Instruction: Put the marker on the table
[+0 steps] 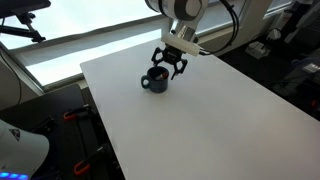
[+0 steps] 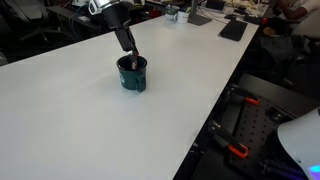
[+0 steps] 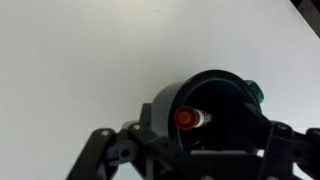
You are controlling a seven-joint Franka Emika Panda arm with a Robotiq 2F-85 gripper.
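Note:
The marker (image 3: 188,118) stands inside a dark teal mug (image 3: 222,90), its red end pointing up at the wrist camera. In both exterior views the marker's upper end is visible at the mug's mouth. The mug (image 1: 155,81) (image 2: 132,74) stands on the white table (image 1: 200,125) (image 2: 70,120). My gripper (image 3: 195,150) (image 1: 168,65) (image 2: 128,45) hangs directly over the mug's mouth. It is open, its fingers spread to either side of the marker and not touching it.
The table edge (image 2: 215,105) runs close beside the mug in an exterior view. Black clutter and papers (image 2: 232,28) lie at the table's far end. Equipment with red clamps (image 2: 240,150) sits on a black stand beyond the edge.

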